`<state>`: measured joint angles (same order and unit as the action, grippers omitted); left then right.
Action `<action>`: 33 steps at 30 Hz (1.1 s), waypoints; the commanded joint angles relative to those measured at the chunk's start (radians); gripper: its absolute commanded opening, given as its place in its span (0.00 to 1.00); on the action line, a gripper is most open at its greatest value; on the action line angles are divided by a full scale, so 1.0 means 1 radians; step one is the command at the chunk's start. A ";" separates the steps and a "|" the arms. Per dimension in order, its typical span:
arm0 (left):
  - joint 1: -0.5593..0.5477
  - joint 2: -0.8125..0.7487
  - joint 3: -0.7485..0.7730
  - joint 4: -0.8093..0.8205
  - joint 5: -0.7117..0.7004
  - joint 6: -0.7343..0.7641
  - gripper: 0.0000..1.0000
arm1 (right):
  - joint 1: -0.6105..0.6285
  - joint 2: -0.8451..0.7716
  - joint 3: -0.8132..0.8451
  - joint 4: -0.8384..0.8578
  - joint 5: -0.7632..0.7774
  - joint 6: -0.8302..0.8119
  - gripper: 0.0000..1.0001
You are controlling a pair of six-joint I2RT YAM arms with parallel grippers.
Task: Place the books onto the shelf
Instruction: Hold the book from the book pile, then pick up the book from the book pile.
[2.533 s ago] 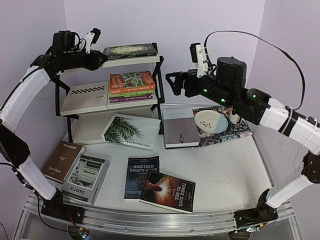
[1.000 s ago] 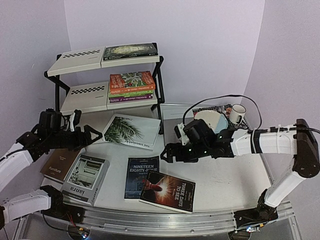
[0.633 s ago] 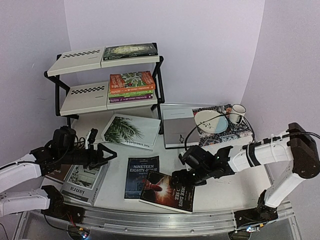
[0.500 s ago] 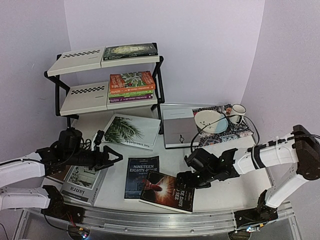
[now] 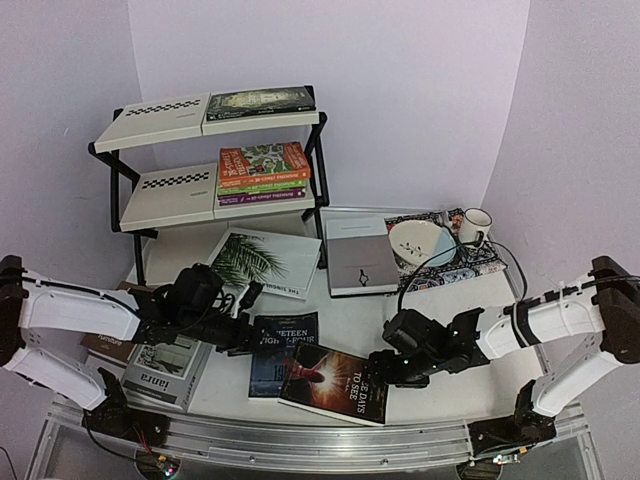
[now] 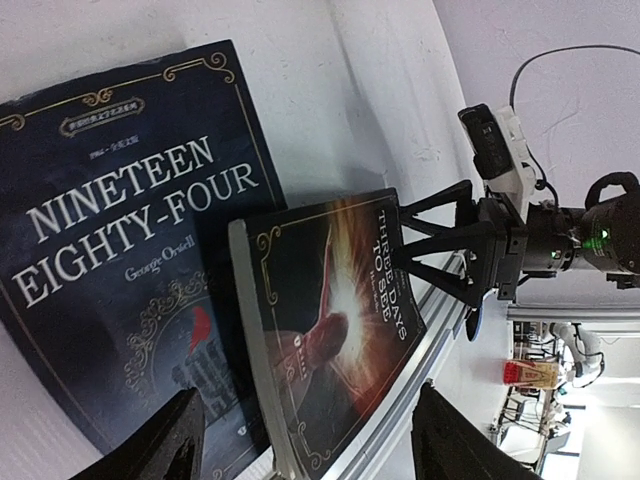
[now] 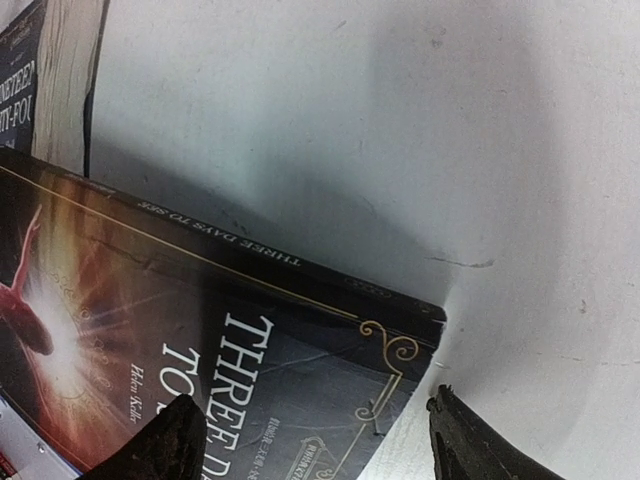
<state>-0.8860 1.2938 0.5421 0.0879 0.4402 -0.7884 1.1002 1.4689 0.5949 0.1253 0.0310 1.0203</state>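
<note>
On the surface (image 5: 440, 300), the spread left claw (image 5: 250, 335) and spread right claw (image 5: 385, 363) flank Three Days to See (image 5: 335, 385); best to pinch opposite edges evenly.

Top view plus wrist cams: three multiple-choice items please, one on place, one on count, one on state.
1. Three Days to See lies:
A) under the bowl
B) on the table, overlapping Nineteen Eighty-Four
C) on the placemat

2. Books on the shelf top tier:
A) one
B) three
C) none

3. The right pincer is:
A) shut on a mug
B) shut on a book
C) open

Key: B, its edge rests over the blue cover. A, a single dark book lies there. C, its fingers stand wide apart by the book's corner.
</note>
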 commanded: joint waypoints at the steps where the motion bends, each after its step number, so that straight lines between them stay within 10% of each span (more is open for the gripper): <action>1: -0.017 0.090 0.084 0.064 0.017 0.025 0.71 | 0.012 0.035 0.011 -0.015 -0.009 0.013 0.75; 20: -0.068 0.354 0.191 0.123 0.083 -0.075 0.63 | 0.015 0.050 0.058 -0.013 0.017 -0.030 0.74; 28: -0.074 0.321 0.180 0.197 0.073 -0.104 0.07 | 0.016 0.009 0.064 -0.011 0.038 -0.059 0.73; 33: -0.074 0.205 0.168 0.196 0.048 -0.072 0.00 | 0.016 -0.076 0.091 -0.064 0.086 -0.179 0.76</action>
<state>-0.9557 1.6186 0.6987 0.2101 0.5020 -0.8860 1.1099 1.4883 0.6245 0.1235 0.0665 0.9521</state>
